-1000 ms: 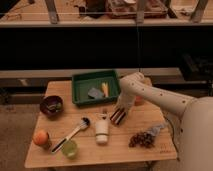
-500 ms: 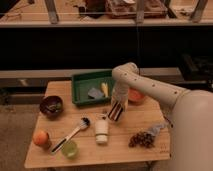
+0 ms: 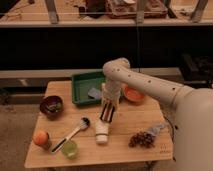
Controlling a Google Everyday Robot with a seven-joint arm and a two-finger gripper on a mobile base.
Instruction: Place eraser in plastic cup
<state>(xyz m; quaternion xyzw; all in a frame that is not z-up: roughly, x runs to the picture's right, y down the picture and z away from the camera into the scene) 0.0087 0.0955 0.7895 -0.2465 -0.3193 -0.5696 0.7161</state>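
The eraser [image 3: 107,113], a small block with dark, red and white stripes, is held above the middle of the wooden table [image 3: 135,120], just above the white tube [image 3: 102,131]. My gripper [image 3: 108,102] points down directly over the eraser's far end, holding it. The plastic cup [image 3: 70,148], small and translucent yellow-green, stands near the table's front left, well to the left of and nearer than the gripper.
A green tray [image 3: 80,89] holding a grey block [image 3: 94,93] is behind the gripper. An orange bowl [image 3: 134,94] is to its right. A dark brown bowl [image 3: 51,105], an orange fruit [image 3: 41,138], a brush [image 3: 72,134] and grapes [image 3: 142,139] also lie on the table.
My arm has swung to the left, with its elbow now near the tray's right edge. The gripper has moved up with the eraser, which appears slightly further left.
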